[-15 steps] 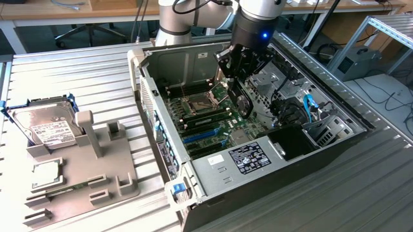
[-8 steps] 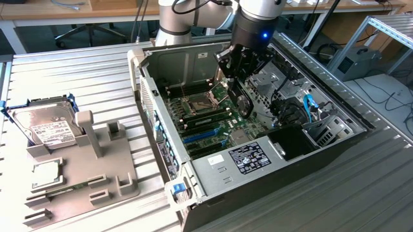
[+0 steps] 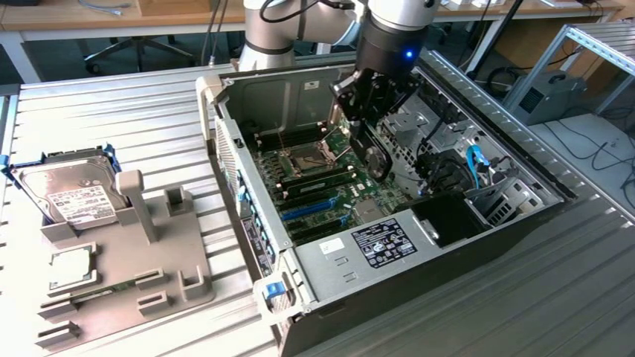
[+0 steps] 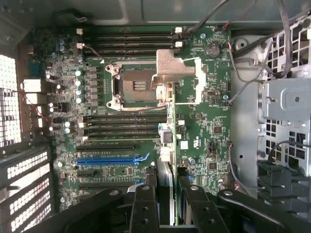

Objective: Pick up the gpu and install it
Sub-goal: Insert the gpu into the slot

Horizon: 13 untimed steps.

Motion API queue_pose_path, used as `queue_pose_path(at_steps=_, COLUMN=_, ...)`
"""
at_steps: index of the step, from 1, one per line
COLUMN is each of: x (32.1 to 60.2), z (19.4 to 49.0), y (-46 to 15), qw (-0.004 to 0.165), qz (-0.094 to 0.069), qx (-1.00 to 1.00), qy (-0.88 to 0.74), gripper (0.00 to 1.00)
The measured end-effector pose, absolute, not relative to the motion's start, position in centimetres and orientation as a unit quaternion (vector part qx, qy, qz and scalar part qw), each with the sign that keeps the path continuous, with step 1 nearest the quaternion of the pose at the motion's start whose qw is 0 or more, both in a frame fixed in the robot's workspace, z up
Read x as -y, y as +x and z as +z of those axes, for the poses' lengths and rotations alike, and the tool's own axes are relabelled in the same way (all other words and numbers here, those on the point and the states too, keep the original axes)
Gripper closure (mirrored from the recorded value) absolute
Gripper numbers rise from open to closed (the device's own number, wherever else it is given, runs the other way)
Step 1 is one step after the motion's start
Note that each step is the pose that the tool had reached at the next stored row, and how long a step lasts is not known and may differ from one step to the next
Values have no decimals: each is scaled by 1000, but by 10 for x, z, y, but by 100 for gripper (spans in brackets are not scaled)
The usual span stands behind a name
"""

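My gripper (image 3: 365,119) hangs inside the open computer case (image 3: 248,223), shut on the gpu (image 3: 375,161). The card is a thin dark board with a round fan face, held on edge and slightly tilted above the green motherboard (image 3: 328,190). In the wrist view the black fingers (image 4: 145,204) clamp both sides of the gpu (image 4: 165,170), which runs edge-on away from the camera. Its silver bracket (image 4: 174,68) shows over the CPU socket (image 4: 133,87). The blue expansion slot (image 4: 112,160) lies off to one side of the card.
A silver hard drive (image 3: 74,195) and a grey parts fixture (image 3: 129,253) sit on the table at the exterior view's left. Inside the case are memory slots (image 4: 126,41), a drive cage (image 4: 286,111), loose cables (image 3: 474,165) and the black power supply (image 3: 451,219).
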<state>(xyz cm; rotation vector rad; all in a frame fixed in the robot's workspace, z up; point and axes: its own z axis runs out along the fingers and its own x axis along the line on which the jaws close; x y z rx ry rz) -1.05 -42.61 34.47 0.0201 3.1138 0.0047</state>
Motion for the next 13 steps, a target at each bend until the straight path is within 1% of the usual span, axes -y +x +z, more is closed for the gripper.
queue_pose_path(at_steps=13, x=426, z=345, y=-10, qw=14, qz=2, qx=-999, qy=-30, gripper=73)
